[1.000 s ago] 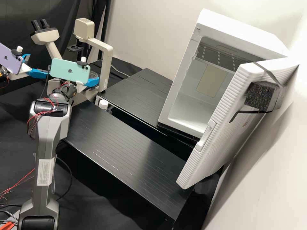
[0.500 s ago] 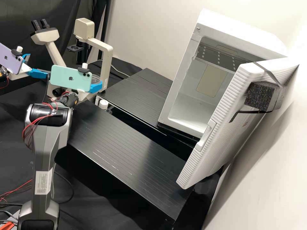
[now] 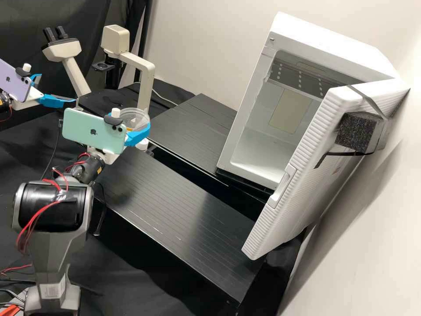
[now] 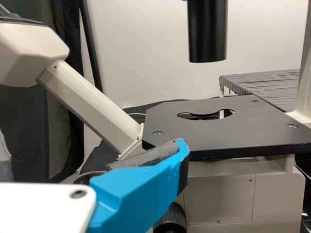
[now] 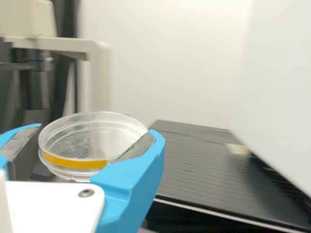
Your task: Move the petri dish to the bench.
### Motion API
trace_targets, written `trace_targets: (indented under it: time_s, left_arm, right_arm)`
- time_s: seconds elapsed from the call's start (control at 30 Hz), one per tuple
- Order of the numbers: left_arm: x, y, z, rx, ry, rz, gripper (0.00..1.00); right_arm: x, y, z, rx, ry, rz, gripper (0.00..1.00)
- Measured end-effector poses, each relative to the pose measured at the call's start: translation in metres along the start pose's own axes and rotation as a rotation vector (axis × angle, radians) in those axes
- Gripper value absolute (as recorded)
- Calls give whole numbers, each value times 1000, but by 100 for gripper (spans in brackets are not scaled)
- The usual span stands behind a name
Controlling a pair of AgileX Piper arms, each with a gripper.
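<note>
Petri dish (image 3: 133, 115): off the bench, up at the near side of the microscope (image 3: 148, 83), by its upright. Right gripper (image 3: 135, 122) has it, pads on opposite sides of the wall. Writing: pale label (image 3: 52, 290) on the right arm (image 3: 55, 250), nearer the camera than the microscope, print too small to read. Logo on the back of each phone; teal phone (image 3: 93, 131) on the right arm in front of the microscope, purple phone (image 3: 14, 80) beyond its eyepiece side. Dish has a yellow-orange band (image 5: 73, 161), no writing I can make out. Counts: 1 dish, 1 microscope with 2 eyepieces (image 3: 55, 33), 2 phones, 2 black slatted tops (near one (image 3: 175, 210), far one (image 3: 193, 131)) on the cabinet side of the microscope, 1 white cabinet (image 3: 333, 48) past them with 1 door (image 3: 302, 175), wide open, 1 foam block (image 3: 357, 131) strapped to it. Dish is round, so no long axis; lies about level, broad face up. Left gripper (image 3: 57, 88) is released, fingers apart, near the microscope's eyepiece tube.
</note>
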Motion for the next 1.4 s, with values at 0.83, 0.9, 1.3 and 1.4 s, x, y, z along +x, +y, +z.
trace_targets:
  time_s: [0.83, 0.9, 1.3, 1.4]
  left_arm:
    - [0, 0, 0, 0, 0, 0, 100]
    - [0, 0, 0, 0, 0, 0, 100]
    - [0, 0, 0, 0, 0, 0, 100]
    - [0, 0, 0, 0, 0, 0, 100]
  right_arm:
    - [-60, 14, 96, -88, -341, 109, 0]
    - [-63, 12, 99, -90, -344, 93, 0]
    - [-63, 8, 111, -67, -361, 92, 100]
    - [-63, 7, 111, -60, -363, 90, 100]
